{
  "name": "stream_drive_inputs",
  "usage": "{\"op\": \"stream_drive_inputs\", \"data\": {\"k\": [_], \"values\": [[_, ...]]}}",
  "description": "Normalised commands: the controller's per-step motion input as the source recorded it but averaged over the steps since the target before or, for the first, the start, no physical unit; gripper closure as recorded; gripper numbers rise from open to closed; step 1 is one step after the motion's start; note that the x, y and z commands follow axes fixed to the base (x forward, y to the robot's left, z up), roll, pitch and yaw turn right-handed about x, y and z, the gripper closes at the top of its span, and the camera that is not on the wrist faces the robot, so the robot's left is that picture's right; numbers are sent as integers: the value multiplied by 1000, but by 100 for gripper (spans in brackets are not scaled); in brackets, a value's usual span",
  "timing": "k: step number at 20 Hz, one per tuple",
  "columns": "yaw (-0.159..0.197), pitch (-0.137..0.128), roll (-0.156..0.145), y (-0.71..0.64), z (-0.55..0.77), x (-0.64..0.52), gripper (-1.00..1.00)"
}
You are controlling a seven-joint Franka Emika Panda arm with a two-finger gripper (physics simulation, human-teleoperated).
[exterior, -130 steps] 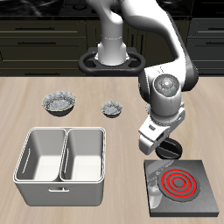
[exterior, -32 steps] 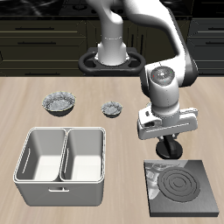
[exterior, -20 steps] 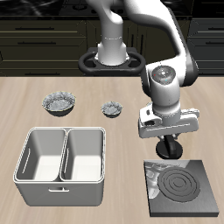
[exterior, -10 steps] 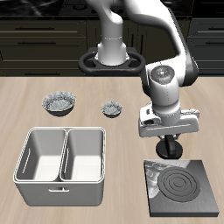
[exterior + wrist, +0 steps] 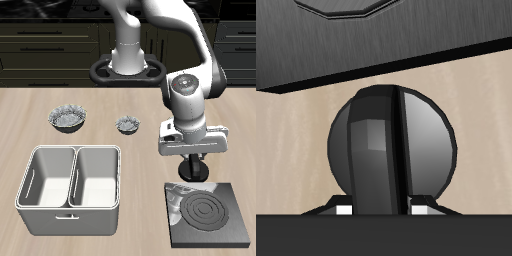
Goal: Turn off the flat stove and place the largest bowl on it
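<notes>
Gripper (image 5: pixel 193 171) of the white Franka arm hung over the far edge of the dark grey flat square stove (image 5: pixel 207 215); burner rings looked grey, not red. Whether the fingers were spread or pressed together could not be told from outside. Speckled grey-white largest bowl (image 5: pixel 67 118) sat far back on the wooden table (image 5: pixel 140 230), well apart from the stove. Smaller speckled bowl (image 5: pixel 128 124) lay beside it. White two-compartment bin (image 5: pixel 72 187) stood nearer the front edge.

Wrist view: round black stove knob (image 5: pixel 390 148) stood mid-frame, its raised ridge upright. Fingertips (image 5: pixel 344 209) barely showed at its sides; contact unclear.
</notes>
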Motion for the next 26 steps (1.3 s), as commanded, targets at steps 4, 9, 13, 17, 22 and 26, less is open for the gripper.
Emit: {"op": "stream_drive_inputs", "data": {"k": [4,9,13,17,22,26], "values": [[-55,11,24,62,65,-45,100],[-58,-7,14,67,82,-36,100],[-64,-10,15,74,53,-37,100],[-37,-8,18,27,-6,-26,100],[-79,-3,-1,-25,35,-45,100],[2,4,-5,-10,8,-18,100]]}}
